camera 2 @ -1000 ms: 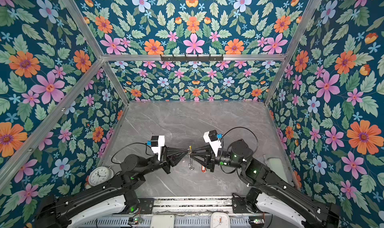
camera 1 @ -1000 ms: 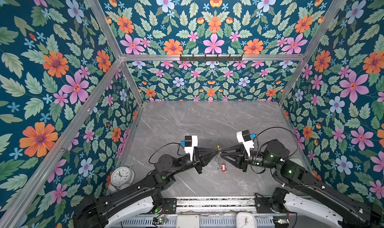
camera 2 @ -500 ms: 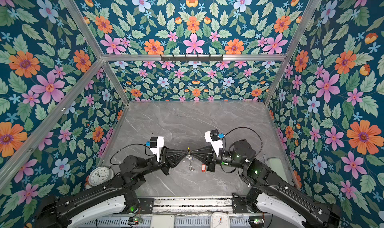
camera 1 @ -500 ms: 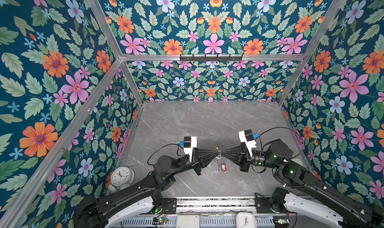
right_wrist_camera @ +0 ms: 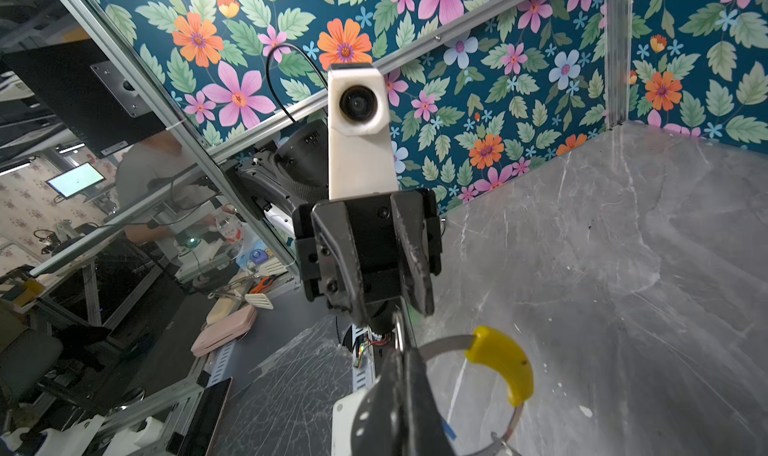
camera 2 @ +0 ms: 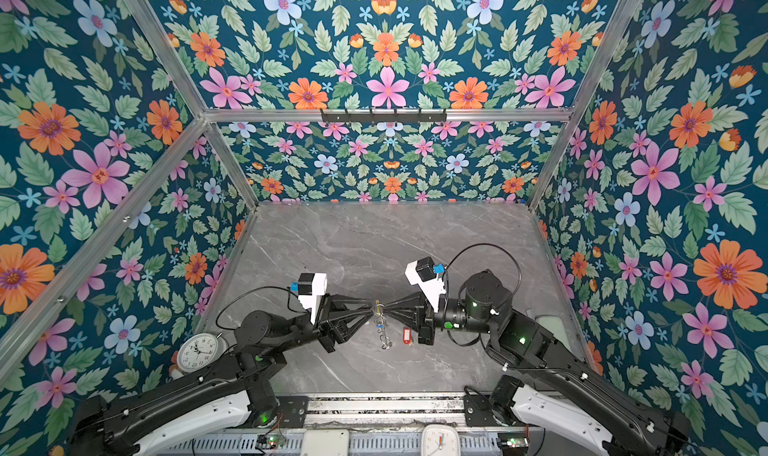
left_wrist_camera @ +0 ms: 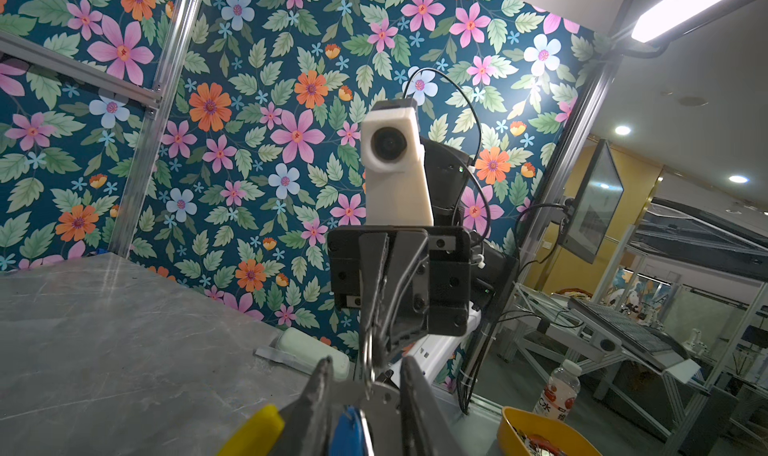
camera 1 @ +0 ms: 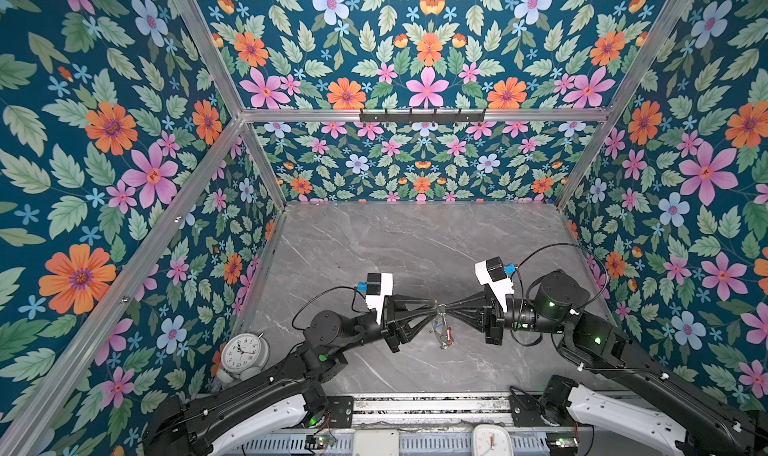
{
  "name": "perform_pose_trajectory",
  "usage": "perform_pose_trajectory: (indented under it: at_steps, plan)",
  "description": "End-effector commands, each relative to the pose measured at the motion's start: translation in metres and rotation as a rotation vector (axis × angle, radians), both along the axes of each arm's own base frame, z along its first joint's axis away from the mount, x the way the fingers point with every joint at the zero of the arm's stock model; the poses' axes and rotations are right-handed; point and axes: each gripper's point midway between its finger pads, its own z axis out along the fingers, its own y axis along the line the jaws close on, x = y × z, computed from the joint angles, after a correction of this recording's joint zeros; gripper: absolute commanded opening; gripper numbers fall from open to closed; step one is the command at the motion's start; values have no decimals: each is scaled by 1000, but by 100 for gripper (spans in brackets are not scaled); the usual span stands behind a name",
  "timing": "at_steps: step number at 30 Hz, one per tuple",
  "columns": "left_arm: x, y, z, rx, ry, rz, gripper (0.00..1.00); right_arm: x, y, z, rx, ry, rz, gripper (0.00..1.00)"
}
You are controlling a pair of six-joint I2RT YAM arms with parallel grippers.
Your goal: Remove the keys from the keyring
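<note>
Both top views show my two grippers meeting tip to tip above the front middle of the table. My left gripper (camera 1: 435, 307) (left_wrist_camera: 365, 385) stands open, and a silver key (left_wrist_camera: 384, 400) lies across the gap between its fingers. That key's blue tag (left_wrist_camera: 347, 431) hangs just below. My right gripper (camera 1: 448, 307) (right_wrist_camera: 401, 356) is shut on a small wire ring (left_wrist_camera: 368, 362) that carries this key. The keyring (right_wrist_camera: 444, 344) with its yellow sleeve (right_wrist_camera: 503, 362) dangles under the tips. The key with the red tag (camera 2: 407, 336) lies on the table below my right gripper.
A white alarm clock (camera 1: 244, 352) stands at the table's front left corner. A pale green block (camera 2: 552, 327) lies by the right wall. A second clock (camera 1: 490, 439) sits on the front rail. A black hook rail (camera 1: 422, 115) crosses the back wall.
My right gripper has closed on the small ring, and then my left gripper's jaws came apart. Both tips have stayed together at about the same spot. The red-tagged key has not moved.
</note>
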Motion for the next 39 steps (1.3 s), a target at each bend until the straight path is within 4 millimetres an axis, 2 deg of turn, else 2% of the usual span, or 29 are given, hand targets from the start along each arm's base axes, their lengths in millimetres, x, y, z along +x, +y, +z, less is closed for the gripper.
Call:
perform_pose_trajectory:
  at_steps: [1, 8, 14, 28, 39]
  plan:
    - [-1, -2, -10, 73, 26, -10, 34, -7, -4, -15, -97, 3, 28, 0]
    - [-2, -6, -20, 197, 50, -14, 35, -9, -6, -18, -170, 7, 44, 0]
    - [-4, -11, -21, 266, 56, -40, 35, -10, -5, -18, -208, 14, 66, 0]
    - [-11, -21, -24, 342, 68, -117, 33, -12, -5, -22, -282, 21, 95, 0]
    - [-13, -28, -28, 372, 72, -152, 16, -10, -8, -25, -312, 13, 81, 0]
